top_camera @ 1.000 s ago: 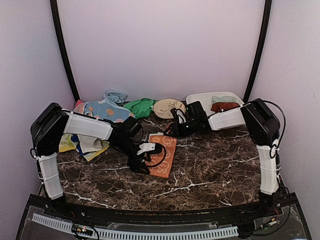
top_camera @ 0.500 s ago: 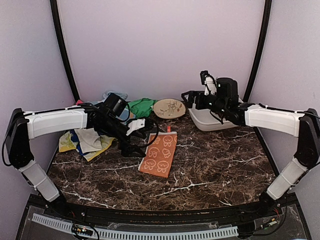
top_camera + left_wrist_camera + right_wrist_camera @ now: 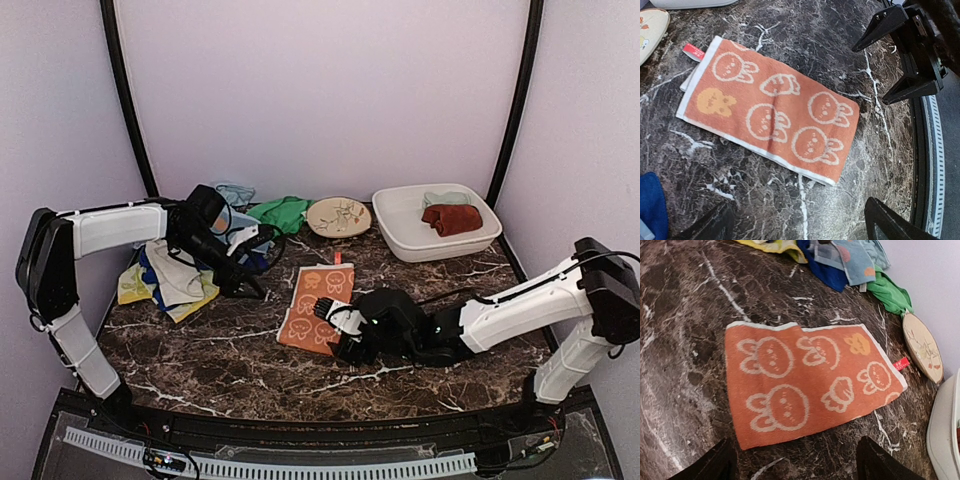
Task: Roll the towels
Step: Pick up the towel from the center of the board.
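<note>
Left fingers (image 3: 895, 222) wide, right fingers (image 3: 710, 462) wide, tips cut off; orange towel (image 3: 770, 122) flat

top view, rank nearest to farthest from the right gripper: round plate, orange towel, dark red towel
1. orange towel, right beside the right gripper
2. round plate, back centre
3. dark red towel, back right, in the white tub

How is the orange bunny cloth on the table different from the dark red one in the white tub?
The orange towel lies spread flat on the marble table; the dark red towel sits bundled up compactly inside the white tub. The orange towel carries cream bunny figures and a pale edge; the dark red towel looks plain. Both are small soft cloths.
</note>
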